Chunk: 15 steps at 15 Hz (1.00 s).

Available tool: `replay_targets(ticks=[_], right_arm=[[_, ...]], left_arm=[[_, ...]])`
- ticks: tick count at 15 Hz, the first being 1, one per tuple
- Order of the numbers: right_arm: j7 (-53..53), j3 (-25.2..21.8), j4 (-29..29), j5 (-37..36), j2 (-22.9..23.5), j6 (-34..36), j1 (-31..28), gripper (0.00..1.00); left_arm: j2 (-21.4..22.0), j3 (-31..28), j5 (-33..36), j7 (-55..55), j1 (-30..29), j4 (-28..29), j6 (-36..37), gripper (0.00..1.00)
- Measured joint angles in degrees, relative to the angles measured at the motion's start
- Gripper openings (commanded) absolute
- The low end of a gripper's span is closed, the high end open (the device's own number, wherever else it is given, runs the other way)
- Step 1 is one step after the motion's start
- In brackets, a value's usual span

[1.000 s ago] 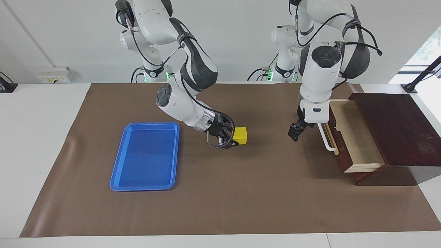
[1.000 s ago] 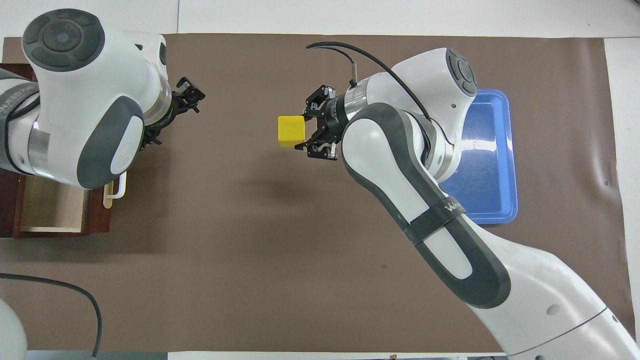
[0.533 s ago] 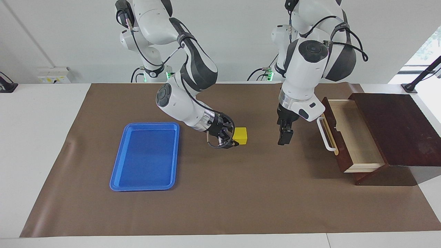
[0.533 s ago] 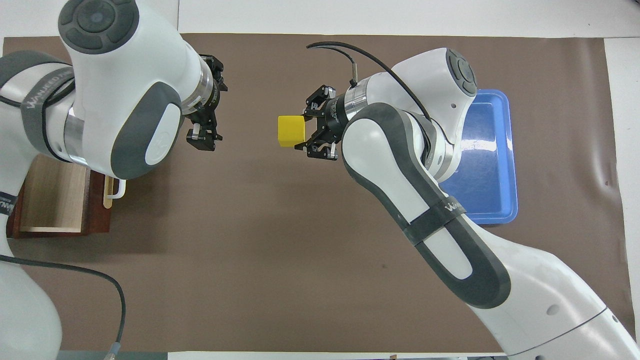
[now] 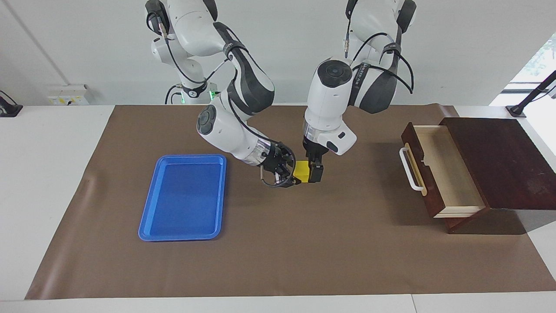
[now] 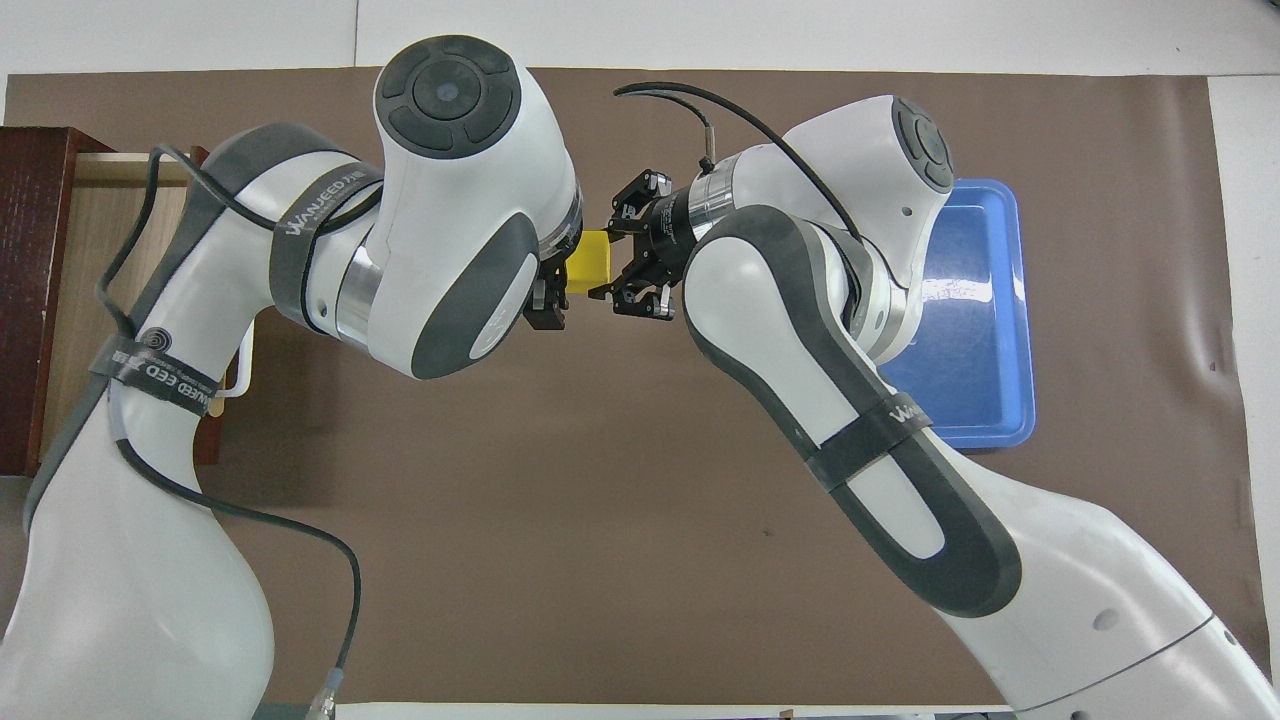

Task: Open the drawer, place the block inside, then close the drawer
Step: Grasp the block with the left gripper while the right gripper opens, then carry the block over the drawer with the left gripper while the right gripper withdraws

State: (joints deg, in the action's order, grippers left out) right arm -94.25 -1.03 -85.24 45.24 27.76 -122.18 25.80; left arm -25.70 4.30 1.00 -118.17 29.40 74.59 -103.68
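The yellow block [image 5: 302,170] hangs a little above the brown mat, mid-table, and also shows in the overhead view [image 6: 590,258]. My right gripper [image 5: 294,174] is shut on it from the blue tray's side. My left gripper [image 5: 313,172] has reached the block's other end; its fingers [image 6: 547,308] stand apart on either side of the block, open. The drawer [image 5: 447,174] is pulled open at the left arm's end of the table. Its pale inside is empty and its white handle [image 5: 409,170] faces the block.
The dark wooden box [image 5: 499,161] holds the drawer. A blue tray [image 5: 184,195] lies empty on the mat toward the right arm's end. A brown mat [image 5: 278,243] covers most of the white table.
My left arm has swung from the drawer's handle across the mat to the block. The right gripper and the block have stayed put. The drawer stays open.
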Motion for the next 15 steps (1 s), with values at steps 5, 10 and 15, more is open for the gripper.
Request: replay_targets(ticks=[5, 10, 15], right_arm=[[0.0, 0.0, 0.0, 0.0, 0.0, 0.0, 0.0, 0.0], [0.0, 0.0, 0.0, 0.0, 0.0, 0.0, 0.0, 0.0], [0.1, 0.1, 0.0, -0.2, 0.1, 0.6, 0.2, 0.0]], left_arm=[[-0.1, -0.3, 0.1, -1.8, 0.8, -0.2, 0.3, 1.0], [-0.2, -0.3, 0.3, -2.6, 1.4, -0.2, 0.4, 0.47], [-0.2, -0.5, 1.3, -2.7, 1.6, -0.2, 0.4, 0.0]])
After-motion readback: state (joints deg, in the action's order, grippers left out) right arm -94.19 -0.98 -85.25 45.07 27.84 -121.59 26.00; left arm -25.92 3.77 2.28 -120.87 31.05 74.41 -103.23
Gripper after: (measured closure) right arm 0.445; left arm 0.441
